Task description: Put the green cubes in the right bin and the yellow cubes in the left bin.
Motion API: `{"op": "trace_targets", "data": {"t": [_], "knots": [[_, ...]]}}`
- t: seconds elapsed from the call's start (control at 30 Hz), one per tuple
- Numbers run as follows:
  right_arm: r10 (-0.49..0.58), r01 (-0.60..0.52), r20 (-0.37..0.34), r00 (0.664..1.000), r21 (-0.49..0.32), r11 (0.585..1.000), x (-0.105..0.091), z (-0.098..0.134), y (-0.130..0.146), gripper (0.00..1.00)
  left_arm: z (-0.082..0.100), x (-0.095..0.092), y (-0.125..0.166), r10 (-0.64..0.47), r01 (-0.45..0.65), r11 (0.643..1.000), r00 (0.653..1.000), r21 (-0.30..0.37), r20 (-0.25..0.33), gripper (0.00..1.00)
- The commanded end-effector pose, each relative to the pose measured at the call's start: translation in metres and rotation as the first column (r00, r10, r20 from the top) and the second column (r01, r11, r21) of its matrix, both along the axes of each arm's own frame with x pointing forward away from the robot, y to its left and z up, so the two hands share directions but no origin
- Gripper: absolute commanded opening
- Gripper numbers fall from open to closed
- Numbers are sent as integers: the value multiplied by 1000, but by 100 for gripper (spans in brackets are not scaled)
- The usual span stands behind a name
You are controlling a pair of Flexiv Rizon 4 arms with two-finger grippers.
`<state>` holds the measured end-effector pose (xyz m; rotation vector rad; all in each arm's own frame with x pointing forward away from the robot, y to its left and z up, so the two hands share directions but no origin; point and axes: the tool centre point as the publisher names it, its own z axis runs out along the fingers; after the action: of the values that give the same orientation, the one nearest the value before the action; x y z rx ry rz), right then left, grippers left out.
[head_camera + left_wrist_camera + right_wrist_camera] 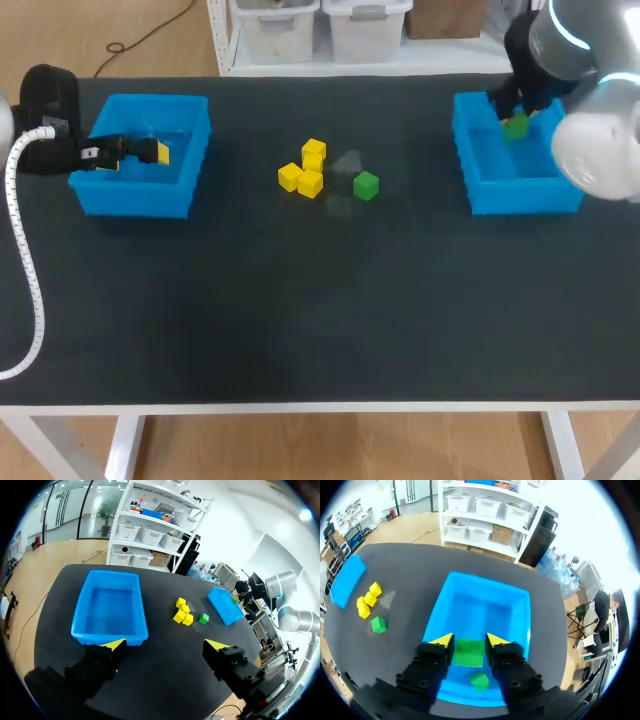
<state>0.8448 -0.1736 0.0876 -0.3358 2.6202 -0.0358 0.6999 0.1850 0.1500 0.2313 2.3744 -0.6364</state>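
Note:
My right gripper (469,641) hangs over the right blue bin (485,582), letting go of a green cube (469,653) between its yellow tips. A second green cube (480,681) lies on the bin floor under it. In the head view the first cube (516,126) shows just above the right bin (520,195). Another green cube (366,185) sits mid-table beside several yellow cubes (305,170). My left gripper (165,645) stands open above the near edge of the left bin (107,635), which has nothing in it.
The bins stand at the table's far left (130,200) and far right. The loose cubes cluster between them toward the back, with dark tabletop (320,320) stretching to the front edge.

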Motion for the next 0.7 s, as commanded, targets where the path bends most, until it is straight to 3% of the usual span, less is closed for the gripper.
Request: {"op": "trace_targets", "data": {"t": [0.03, 0.23, 0.43, 0.7], "knots": [[36, -36, 77, 996, -2, 999, -10, 2, 9, 100, 0, 0, 0, 0, 0, 1000, 1000, 0, 0, 100], [90, -90, 93, 992, -7, 996, -14, 12, 24, 100, 0, 0, 0, 0, 0, 1000, 1000, 0, 0, 100], [266, -263, 84, 960, -37, 964, -34, 19, 74, 100, 0, 0, 0, 0, 0, 1000, 1000, 0, 0, 100], [432, -431, 23, 902, -38, 902, -48, -6, 136, 100, 0, 0, 0, 0, 0, 1000, 1000, 0, 0, 100]]}}
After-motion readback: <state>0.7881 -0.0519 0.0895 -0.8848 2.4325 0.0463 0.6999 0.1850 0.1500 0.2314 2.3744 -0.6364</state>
